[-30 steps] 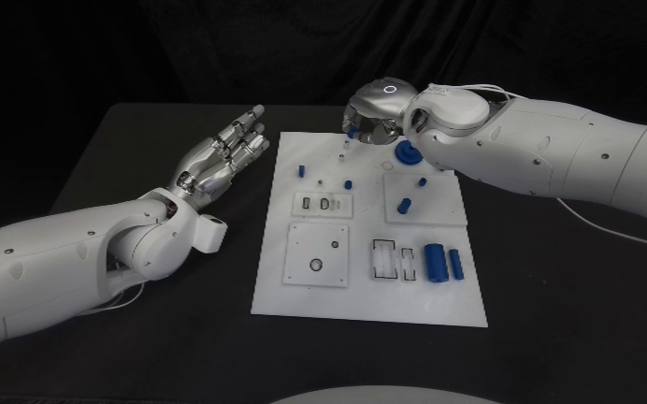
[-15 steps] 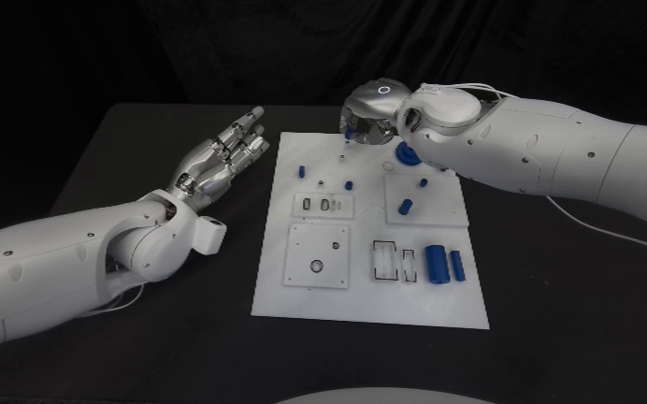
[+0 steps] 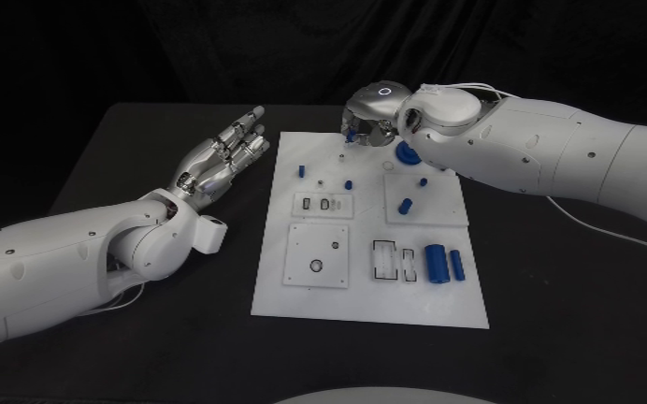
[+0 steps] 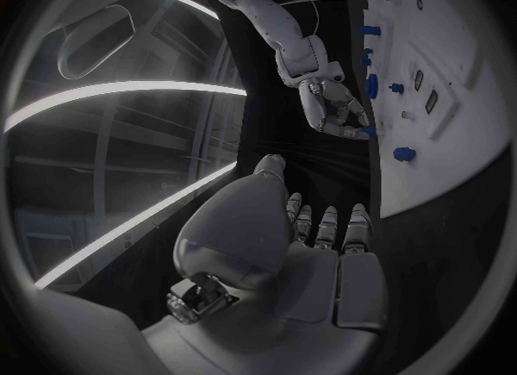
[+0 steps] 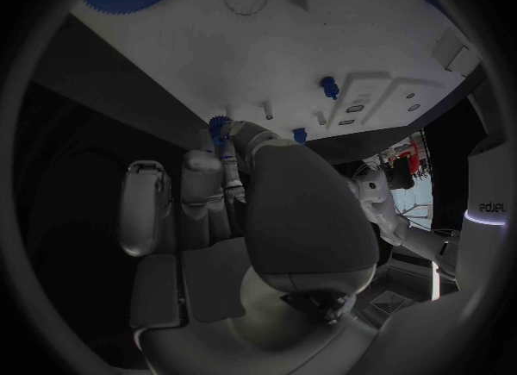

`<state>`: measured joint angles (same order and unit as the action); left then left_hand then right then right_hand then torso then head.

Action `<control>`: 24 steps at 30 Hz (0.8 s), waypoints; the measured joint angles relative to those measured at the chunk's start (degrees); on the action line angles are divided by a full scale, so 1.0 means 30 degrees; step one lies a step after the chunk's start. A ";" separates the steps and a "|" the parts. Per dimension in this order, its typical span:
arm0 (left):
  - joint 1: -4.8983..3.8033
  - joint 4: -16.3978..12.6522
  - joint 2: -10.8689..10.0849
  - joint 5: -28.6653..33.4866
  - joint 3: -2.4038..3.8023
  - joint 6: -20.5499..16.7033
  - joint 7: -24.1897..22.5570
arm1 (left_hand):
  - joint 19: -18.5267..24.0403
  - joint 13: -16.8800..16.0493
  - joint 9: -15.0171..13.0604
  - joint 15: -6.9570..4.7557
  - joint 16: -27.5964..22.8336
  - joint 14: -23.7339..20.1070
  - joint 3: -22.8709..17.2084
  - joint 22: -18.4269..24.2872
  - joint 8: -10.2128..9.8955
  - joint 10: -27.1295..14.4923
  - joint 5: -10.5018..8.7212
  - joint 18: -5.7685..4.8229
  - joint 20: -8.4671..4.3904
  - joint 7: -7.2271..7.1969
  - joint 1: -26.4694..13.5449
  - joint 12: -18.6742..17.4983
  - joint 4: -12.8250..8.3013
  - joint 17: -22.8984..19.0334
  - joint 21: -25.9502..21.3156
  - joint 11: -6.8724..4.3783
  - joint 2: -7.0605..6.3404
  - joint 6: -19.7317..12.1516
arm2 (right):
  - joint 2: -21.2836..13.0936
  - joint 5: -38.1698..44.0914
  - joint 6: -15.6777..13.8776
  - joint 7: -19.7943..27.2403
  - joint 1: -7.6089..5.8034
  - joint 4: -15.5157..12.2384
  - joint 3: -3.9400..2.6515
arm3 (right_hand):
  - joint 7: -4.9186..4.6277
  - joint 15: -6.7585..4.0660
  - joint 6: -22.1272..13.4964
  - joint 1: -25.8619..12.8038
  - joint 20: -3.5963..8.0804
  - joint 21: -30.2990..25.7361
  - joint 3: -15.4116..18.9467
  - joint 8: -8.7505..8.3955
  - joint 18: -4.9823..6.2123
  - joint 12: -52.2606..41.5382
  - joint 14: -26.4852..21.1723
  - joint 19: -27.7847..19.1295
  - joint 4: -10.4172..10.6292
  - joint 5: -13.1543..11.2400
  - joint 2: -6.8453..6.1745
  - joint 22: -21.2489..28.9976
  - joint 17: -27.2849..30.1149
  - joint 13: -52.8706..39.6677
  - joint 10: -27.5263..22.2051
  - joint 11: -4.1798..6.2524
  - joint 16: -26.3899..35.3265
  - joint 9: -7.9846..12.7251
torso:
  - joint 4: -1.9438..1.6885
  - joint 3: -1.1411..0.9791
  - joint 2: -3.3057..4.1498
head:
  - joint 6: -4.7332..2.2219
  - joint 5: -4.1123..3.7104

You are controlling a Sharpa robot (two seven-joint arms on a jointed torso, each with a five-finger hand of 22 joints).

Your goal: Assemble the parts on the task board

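The white task board lies in the middle of the black table. My right hand hovers over the board's far edge and pinches a small blue toothed part between thumb and fingertip. A large blue gear sits on the board just beside that hand. Two blue cylinders lie at the board's near right, and a blue peg stands in a square plate. My left hand is held left of the board, fingers stretched out and apart, holding nothing.
Small blue pegs stand near the board's far middle. White inset plates with slots cover the board's left half. Bare black table surrounds the board, and a dark curtain hangs behind.
My right hand has edged slightly left above the board's far edge, still pinching the small blue part. The left hand has not moved.
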<state>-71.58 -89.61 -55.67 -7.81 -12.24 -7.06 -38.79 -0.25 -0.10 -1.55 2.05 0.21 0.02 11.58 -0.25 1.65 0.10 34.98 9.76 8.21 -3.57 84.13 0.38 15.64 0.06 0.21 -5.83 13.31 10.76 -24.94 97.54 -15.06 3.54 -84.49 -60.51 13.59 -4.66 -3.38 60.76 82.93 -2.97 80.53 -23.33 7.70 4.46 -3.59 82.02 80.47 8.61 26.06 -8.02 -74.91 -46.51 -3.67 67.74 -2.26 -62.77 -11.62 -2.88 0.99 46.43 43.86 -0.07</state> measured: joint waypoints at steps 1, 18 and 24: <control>0.0000 0.0008 0.0009 0.0000 0.0000 0.0008 0.0000 | 0.0000 -0.0001 0.0000 0.0001 0.0000 0.0000 0.0000 0.0000 0.0000 0.0000 0.0000 0.0001 0.0000 0.0000 0.0000 0.0000 0.0000 0.0000 0.0000 0.0000 0.0000 0.0000 | 0.0000 -0.0001 0.0017 0.0000 0.0011 0.0001 0.0000 | 0.0000 0.0001 0.0000 0.0000 0.0000 0.0000 0.0000 -0.0001 0.0001 0.0000 0.0000 0.0000 0.0000 0.0000 0.0000 0.0000 0.0000 0.0000 0.0001 0.0000 0.0000 0.0000 | 0.0004 0.0002 -0.0002 | 0.0015 0.0000; 0.0000 0.0178 0.0113 0.0000 0.0006 0.0136 0.0000 | 0.0000 -0.0004 0.0001 0.0001 0.0000 0.0000 0.0001 0.0000 0.0000 0.0069 0.0000 0.0000 0.0000 0.0000 0.0000 0.0000 0.0000 0.0008 0.0000 0.0066 0.0000 0.0000 | 0.0134 -0.0026 -0.0019 0.0029 0.0193 0.0111 -0.0053 | -0.0034 0.0058 -0.0104 -0.0007 0.0000 0.0000 -0.0053 -0.0130 0.0001 -0.0003 -0.0059 0.0000 0.0053 0.0007 0.0008 -0.0013 -0.0002 -0.0005 -0.0341 -0.0003 0.0000 0.0004 | 0.0018 0.0011 0.0016 | 0.0093 0.0005; 0.0000 0.0216 0.0131 -0.0003 0.0005 0.0174 -0.0001 | 0.0000 -0.0005 -0.0015 0.0000 0.0000 0.0000 -0.0053 0.0000 0.0000 0.0069 0.0000 0.0000 0.0000 0.0070 0.0000 0.0000 -0.0054 0.0009 0.0000 0.0066 0.0000 0.0071 | 0.0170 -0.0041 -0.0144 0.0051 0.0234 0.0107 -0.0054 | 0.0032 0.0058 -0.0172 -0.0083 0.0000 0.0000 -0.0053 -0.0151 0.0002 -0.0003 -0.0059 0.0000 0.0053 0.0008 0.0083 -0.0013 -0.0003 0.0000 -0.0342 -0.0002 0.0001 0.0011 | 0.0002 0.0011 0.0018 | 0.0095 -0.0009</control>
<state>-71.58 -88.96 -55.28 -7.82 -12.23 -6.54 -38.79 -0.25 -0.12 -1.59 2.05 0.21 0.02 11.42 -0.25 1.65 0.31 34.98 9.76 8.21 -3.36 84.13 0.38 15.48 0.09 0.21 -5.63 13.31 10.97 -24.43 97.42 -15.49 3.69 -83.79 -60.19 13.43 -4.57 -3.21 60.24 82.69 -2.97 80.53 -23.49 7.25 4.47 -3.60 81.84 80.47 8.77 26.08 -7.77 -74.95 -46.52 -3.67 66.71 -2.26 -62.77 -11.59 -2.87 1.03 46.49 44.14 -0.10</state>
